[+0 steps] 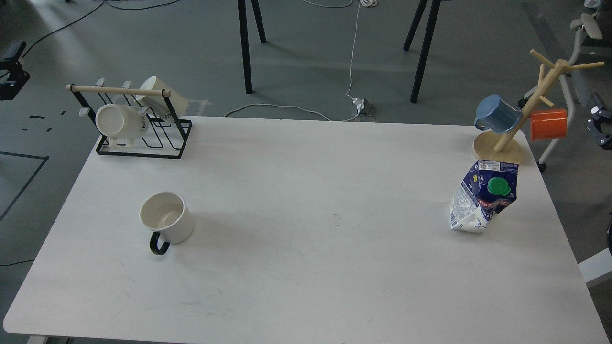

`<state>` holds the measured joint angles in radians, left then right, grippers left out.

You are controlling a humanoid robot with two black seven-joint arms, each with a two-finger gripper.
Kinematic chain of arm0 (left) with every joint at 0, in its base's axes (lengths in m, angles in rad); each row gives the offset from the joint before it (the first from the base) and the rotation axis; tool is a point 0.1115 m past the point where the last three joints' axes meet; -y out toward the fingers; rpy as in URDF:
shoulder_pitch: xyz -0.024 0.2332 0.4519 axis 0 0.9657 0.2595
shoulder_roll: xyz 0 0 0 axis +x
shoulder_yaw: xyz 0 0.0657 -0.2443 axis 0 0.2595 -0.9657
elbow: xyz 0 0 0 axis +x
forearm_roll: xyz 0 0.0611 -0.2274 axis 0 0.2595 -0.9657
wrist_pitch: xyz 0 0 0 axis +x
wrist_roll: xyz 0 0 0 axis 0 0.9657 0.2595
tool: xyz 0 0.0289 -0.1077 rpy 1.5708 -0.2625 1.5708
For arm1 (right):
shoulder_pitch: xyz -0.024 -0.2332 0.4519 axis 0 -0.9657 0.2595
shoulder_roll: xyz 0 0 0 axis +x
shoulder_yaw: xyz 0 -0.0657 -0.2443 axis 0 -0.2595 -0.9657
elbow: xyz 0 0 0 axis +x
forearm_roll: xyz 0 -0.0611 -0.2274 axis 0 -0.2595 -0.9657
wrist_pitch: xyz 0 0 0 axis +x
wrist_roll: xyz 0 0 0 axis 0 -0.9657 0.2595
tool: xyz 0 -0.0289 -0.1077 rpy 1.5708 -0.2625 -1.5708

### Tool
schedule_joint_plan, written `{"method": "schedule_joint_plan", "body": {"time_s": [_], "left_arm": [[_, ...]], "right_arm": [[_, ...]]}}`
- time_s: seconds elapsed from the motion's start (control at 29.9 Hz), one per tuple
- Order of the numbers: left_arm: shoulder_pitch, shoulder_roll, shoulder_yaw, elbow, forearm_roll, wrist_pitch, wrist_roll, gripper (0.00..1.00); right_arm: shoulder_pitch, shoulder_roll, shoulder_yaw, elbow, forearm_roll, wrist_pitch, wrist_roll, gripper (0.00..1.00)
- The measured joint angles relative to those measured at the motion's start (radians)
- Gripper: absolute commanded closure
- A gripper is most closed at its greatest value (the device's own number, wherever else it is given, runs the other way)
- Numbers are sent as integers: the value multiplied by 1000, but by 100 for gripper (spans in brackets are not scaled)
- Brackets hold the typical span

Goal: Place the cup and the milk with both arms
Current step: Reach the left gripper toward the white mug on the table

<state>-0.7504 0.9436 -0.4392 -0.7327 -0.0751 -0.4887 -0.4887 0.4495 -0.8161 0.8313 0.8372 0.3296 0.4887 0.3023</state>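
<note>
The cup [167,217], a squat cream-white mug, stands upright on the left side of the white table [306,267]. Its black loop handle [159,243] points toward the near edge. The milk [484,197], a dented blue and white carton with a green screw cap, stands on the right side and leans to the right. Parts of both grippers appear at the left and right edges of the head view.
A black wire rack [138,126] with a wooden bar holds two white mugs at the back left corner. A wooden mug tree [516,119] at the back right carries a blue cup [497,113] and an orange cup [548,124]. Black trestle legs and cables lie on the floor beyond.
</note>
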Motion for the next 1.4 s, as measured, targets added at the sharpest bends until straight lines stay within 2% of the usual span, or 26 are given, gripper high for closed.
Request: {"method": "schedule_joint_plan", "body": {"time_s": [0.5,0.9,1.17,1.4], "left_arm": [[1,-19,7,31,99,0,0,1],[-13,-37,7,49,1056,0,0,1],[23,-27,30,-59,1355,1,0,1],[64,-60,104,-102,1540,82,0,1]], "right_arm": [[-22,0,4,-1,0,0,2,5],[-126,0,11,-1,5,0,7,5],[-224,0,15,0,7,0,9,5],[-233,0,18,0,8,0,9,5]]}}
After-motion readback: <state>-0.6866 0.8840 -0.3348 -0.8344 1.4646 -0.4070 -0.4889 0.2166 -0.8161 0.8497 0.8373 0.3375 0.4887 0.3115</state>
